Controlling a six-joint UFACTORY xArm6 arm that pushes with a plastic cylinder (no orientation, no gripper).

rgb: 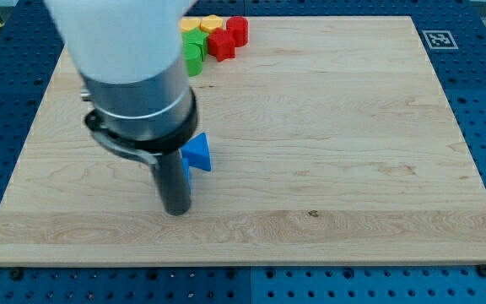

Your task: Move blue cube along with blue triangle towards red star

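A blue triangle (198, 153) lies left of the board's middle. A sliver of a second blue block (189, 176), probably the blue cube, shows just below it, mostly hidden behind my rod. My tip (176, 211) rests on the board just below-left of both blue blocks, close to them; contact cannot be told. The red star (222, 45) sits in a cluster at the view's top, well above the blue blocks.
The cluster at the top holds a red cylinder (238, 29), a yellow heart (212, 23), a yellow block (191, 25) and green blocks (194, 52). The arm's grey body (133, 76) hides the board's upper left. The wooden board (353, 169) lies on a blue perforated table.
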